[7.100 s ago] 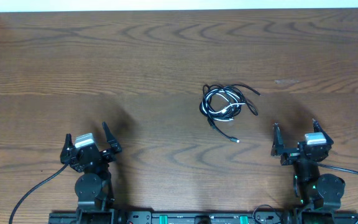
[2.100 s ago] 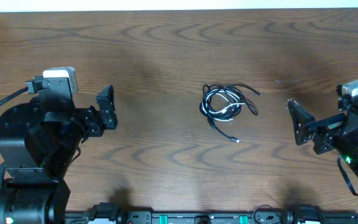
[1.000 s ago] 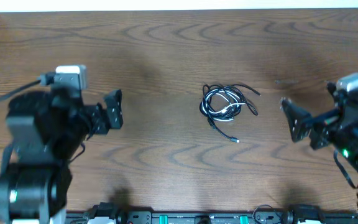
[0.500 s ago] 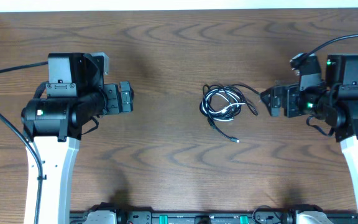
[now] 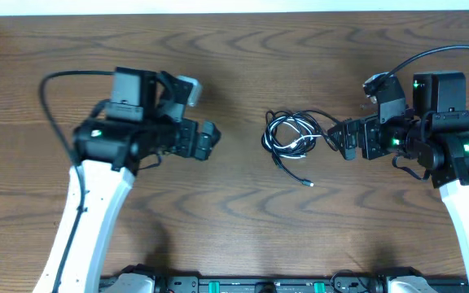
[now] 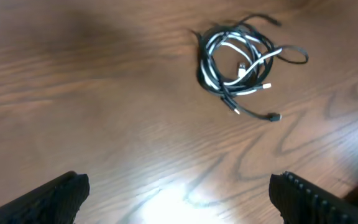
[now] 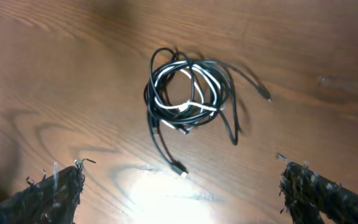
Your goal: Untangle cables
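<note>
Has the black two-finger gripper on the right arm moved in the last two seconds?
Yes. The right gripper has closed in on the tangled black and white cables, which lie where they were on the wooden table.

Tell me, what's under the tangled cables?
Just the brown wooden table shows through the loops of the cables. Where cords overlap, lower strands are hidden.

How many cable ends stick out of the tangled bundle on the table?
2. One black end lies at the far right of the bundle; the other end lies on its near side. More ends may hide inside.
</note>
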